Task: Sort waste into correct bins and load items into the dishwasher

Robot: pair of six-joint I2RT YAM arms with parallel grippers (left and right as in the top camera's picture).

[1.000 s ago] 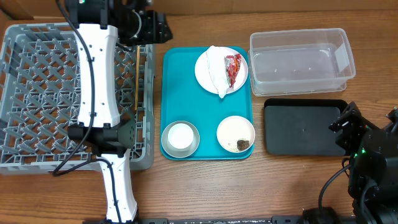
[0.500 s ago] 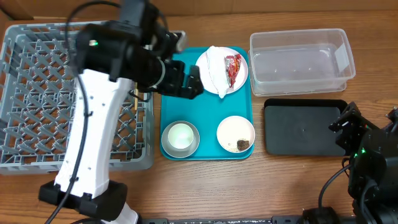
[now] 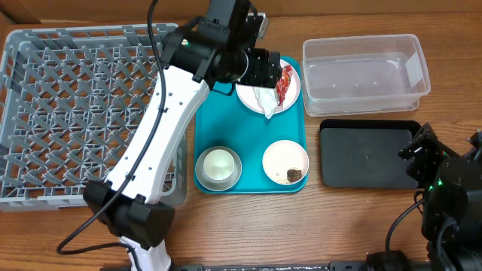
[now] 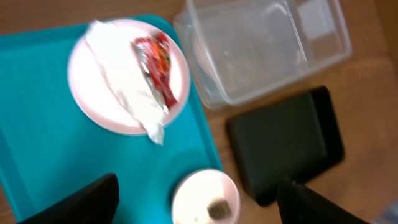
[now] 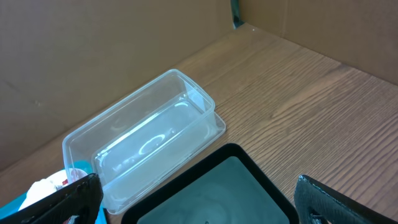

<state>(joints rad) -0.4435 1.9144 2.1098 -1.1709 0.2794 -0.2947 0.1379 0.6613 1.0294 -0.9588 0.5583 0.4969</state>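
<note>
The left gripper [image 4: 198, 182] is hovering over the round white plate [image 3: 294, 96], which is sitting in the 1 o'clock corner of the teal tray [image 3: 215, 105]. Its fingers [image 4: 99, 199] are standing wide apart with nothing between them, which suits a descent onto the waste rather than a carry. The red snack wrapper [image 3: 284, 81] is lying on the plate's 3 o'clock side, touching the crumpled white napkin [image 3: 262, 99], whose tail is hanging over the rim toward 6 o'clock. Lying nearest the bins, the wrapper is looking like the likely first pick. The clear tub [image 3: 361, 68] is waiting on the tabletop at 3 o'clock from the plate, and the black tray [image 3: 369, 154] is lying at 6 o'clock from the tub. The small white bowl [image 3: 280, 154] is occupying the teal tray's 5 o'clock corner and the grey metal bowl [image 3: 200, 172] its 7 o'clock corner. The dish rack [image 3: 75, 113] is standing at 9 o'clock. The right gripper [image 5: 196, 186] is idling over the black tray's 3 o'clock end, fingers [image 5: 74, 199] spread and empty, probably leaving the left arm room.
</note>
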